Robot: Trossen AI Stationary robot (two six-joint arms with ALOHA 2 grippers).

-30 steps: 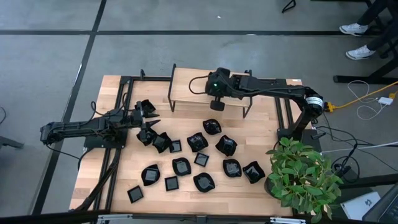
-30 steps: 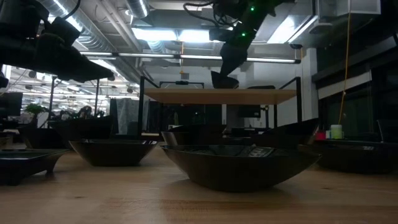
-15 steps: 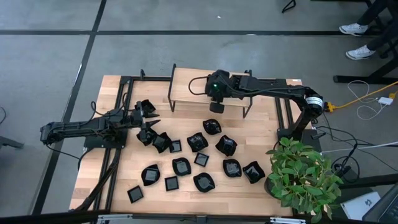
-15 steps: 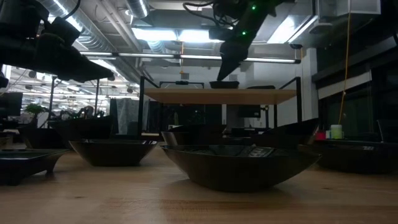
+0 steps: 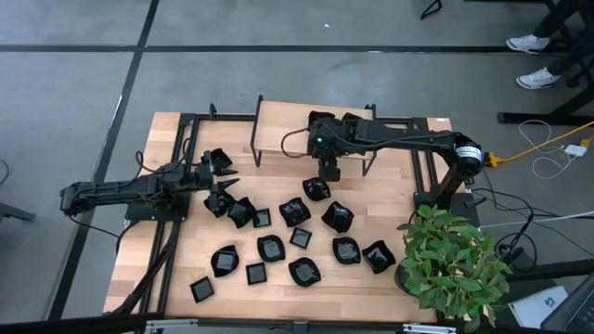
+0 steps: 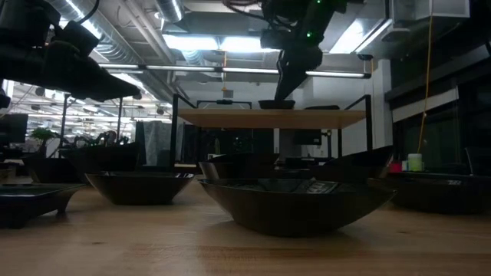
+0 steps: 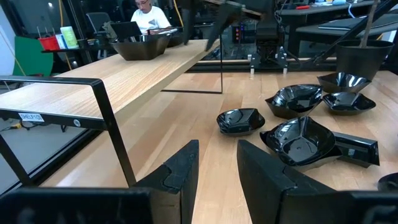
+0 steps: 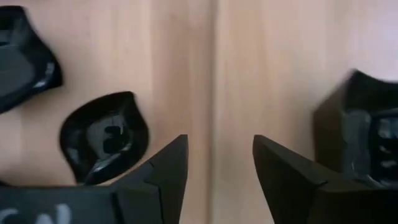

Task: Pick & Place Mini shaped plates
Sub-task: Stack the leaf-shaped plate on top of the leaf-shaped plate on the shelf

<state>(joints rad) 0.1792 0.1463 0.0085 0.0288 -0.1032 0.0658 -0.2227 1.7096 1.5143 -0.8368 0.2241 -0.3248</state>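
Observation:
Two mini shaped plates rest flat on the raised wooden shelf (image 5: 278, 130) at the table's far side. They also show in the left wrist view as plates on the board. My right gripper (image 5: 327, 167) hangs open over the shelf's near edge, tipped down, with nothing between its fingers (image 8: 214, 162). In the high view it partly hides the plates. Several more plates (image 5: 295, 211) lie scattered on the tabletop. My left gripper (image 7: 217, 162) waits open at the table's left, near a small cluster of plates (image 5: 232, 206).
The shelf stands on black metal legs (image 5: 257, 148) above the table. A potted plant (image 5: 450, 264) fills the near right corner. Below my right gripper lie table plates (image 8: 102, 140). A person (image 7: 146, 12) sits beyond the table; shoes (image 5: 534, 42) show on the floor at far right.
My right gripper has opened and let go of the plate, which now lies flat on the shelf instead of hanging tilted just above it. The gripper has then drawn toward the table's near edge and tipped further down.

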